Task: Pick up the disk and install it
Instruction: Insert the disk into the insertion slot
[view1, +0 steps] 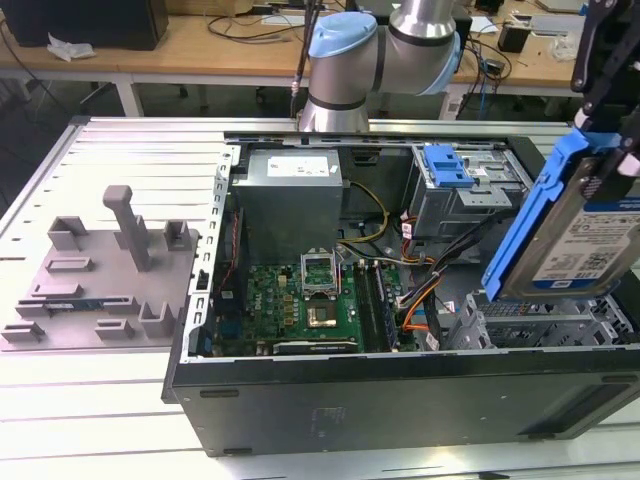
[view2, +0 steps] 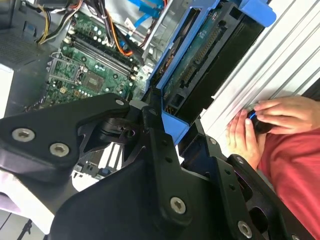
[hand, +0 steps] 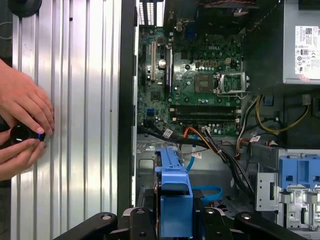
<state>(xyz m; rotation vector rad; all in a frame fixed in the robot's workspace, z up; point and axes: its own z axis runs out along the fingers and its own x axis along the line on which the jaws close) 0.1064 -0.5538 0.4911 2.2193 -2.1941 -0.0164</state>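
- While the hand is clenched on the disk, gripping its blue rail from both sides, the disk hangs in the air over the open computer case, at the case's end toward the exterior view's right.
- The disk is tilted, its upper end leaning toward the exterior view's right, and its labelled face is turned to the exterior camera.
- In the first wrist view the blue rail shows edge-on above the case's interior.
- Inside the case, a green motherboard lies in the middle, with a grey power supply behind it against the far wall.
- Also inside the case, a grey drive bay topped by a blue latch piece stands beside the power supply, toward the exterior view's right.
- Orange and black cables run inside the case between the motherboard and the drive bay.
- Outside the case, to the exterior view's left, a grey moulded fixture lies on the slatted desk.
- In both wrist views a person's fingers hold a small dark round object on the desk, just beside the case's outer wall.
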